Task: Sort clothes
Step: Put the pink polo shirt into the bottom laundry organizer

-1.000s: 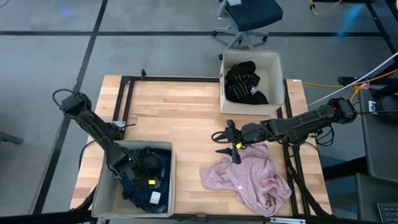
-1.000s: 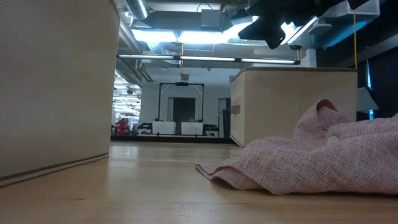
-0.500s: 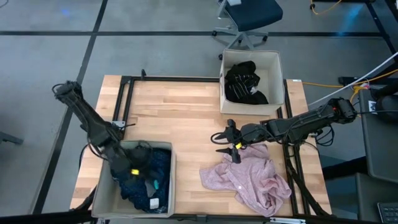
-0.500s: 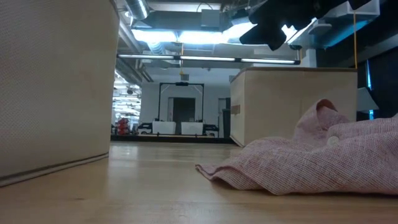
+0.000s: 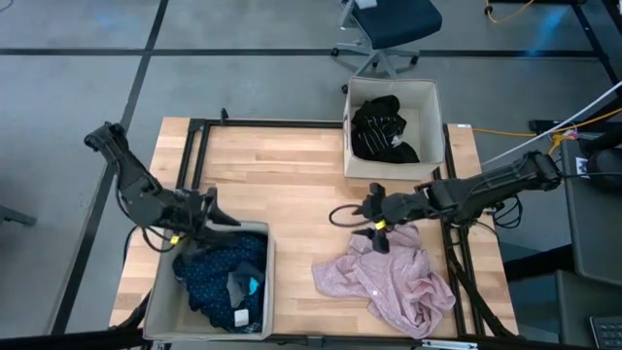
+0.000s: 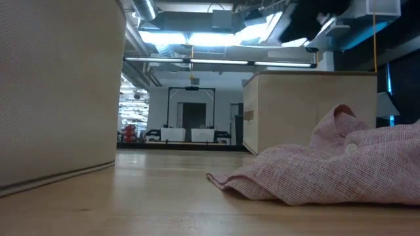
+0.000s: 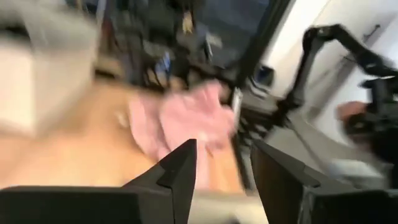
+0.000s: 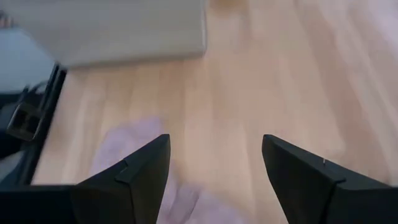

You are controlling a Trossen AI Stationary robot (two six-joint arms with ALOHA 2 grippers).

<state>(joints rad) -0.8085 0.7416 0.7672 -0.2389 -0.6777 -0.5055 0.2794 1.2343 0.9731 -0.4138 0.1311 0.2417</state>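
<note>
My right claw, gaping wide, is hovering at the pale pink garment's far edge; my left claw, empty, is on the move farther off.

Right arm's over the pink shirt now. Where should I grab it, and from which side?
Take the pink shirt at the bunched ridge on its far edge, right beneath the right gripper. Come straight down with the jaws open; that raised fold gives something to pinch, while the rest lies crumpled on the table.
</note>
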